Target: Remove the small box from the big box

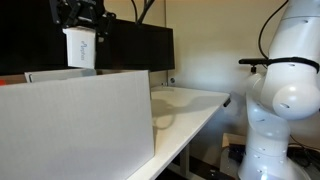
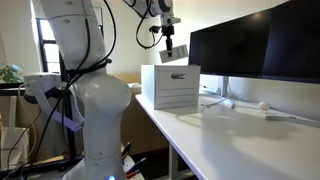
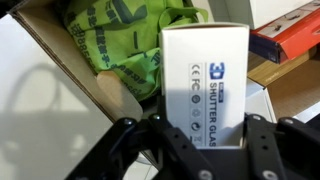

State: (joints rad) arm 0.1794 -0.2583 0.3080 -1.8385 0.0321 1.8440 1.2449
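Only the wrist view shows the small box (image 3: 205, 75) close up. Dark print covers its white face, and the gripper (image 3: 205, 138) is clamped on its two sides with black fingers (image 3: 262, 145). A green bag (image 3: 115, 45) with dark lettering lies below it, seemingly inside the big box (image 2: 170, 88), and something red (image 3: 295, 40) sits at the right edge. In both exterior views the small box hangs just above the big box's open top. Whether it fully clears the flaps is hard to tell. The big box stands on a white table (image 2: 235, 140) in front of a dark monitor (image 2: 255, 50). The robot's white arm (image 1: 285, 85) stands beside the table.
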